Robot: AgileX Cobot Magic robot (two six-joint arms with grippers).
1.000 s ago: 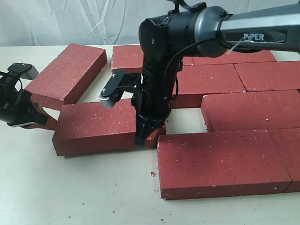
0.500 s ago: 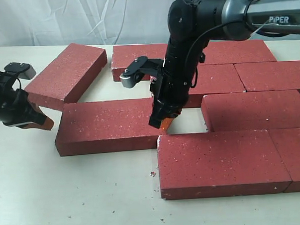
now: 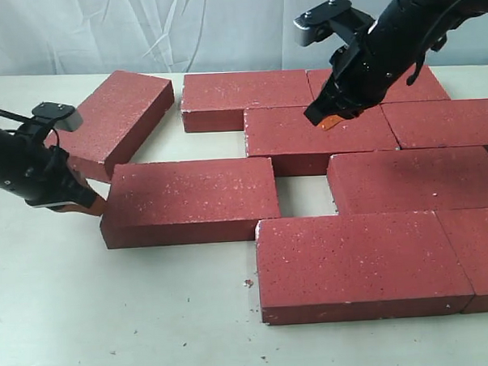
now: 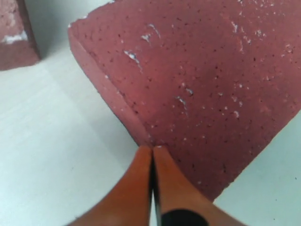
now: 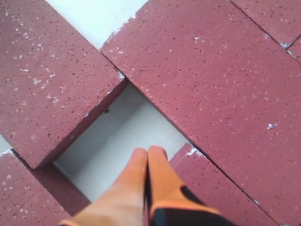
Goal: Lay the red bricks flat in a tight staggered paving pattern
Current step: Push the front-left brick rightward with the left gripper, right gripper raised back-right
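Pale table (image 3: 112, 318); left gripper (image 3: 85, 206), pressed together, is nearer; loose brick (image 3: 192, 197) just ahead, lengthwise away toward the gap (image 3: 303, 195).

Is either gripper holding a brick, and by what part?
Nothing held. Left gripper shut, tips at the end of a brick; right gripper shut, empty.

Rough matt red bricks (image 3: 192, 197) w/ white specks; smooth pale tabletop (image 3: 112, 318)
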